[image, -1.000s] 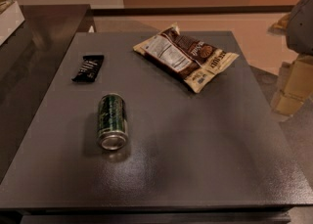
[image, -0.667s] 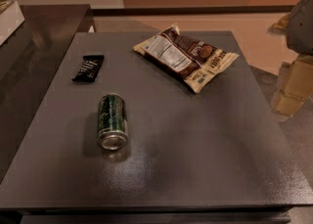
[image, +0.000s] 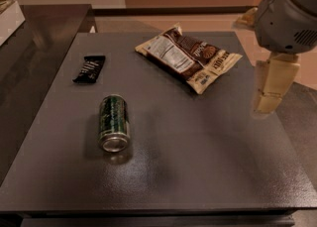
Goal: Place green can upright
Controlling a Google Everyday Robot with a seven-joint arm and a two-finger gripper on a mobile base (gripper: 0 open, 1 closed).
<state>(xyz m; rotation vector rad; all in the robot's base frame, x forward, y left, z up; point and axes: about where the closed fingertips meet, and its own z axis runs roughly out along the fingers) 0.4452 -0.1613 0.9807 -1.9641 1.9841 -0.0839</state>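
The green can [image: 114,122] lies on its side on the dark grey table [image: 198,161], left of the middle. Its silver end faces the table's front edge. It is dark green with light markings. My gripper [image: 267,103] hangs from the grey arm [image: 290,15] at the right, above the table's right edge. It is well to the right of the can and a little farther back, and touches nothing.
A brown and cream snack bag [image: 189,57] lies flat at the back of the table, right of centre. A flat black candy bar wrapper [image: 89,68] lies at the back left. A dark counter [image: 29,37] adjoins the table's left side.
The arm and gripper have moved a little left, further over the table's right edge. The can, bag and wrapper have not moved.
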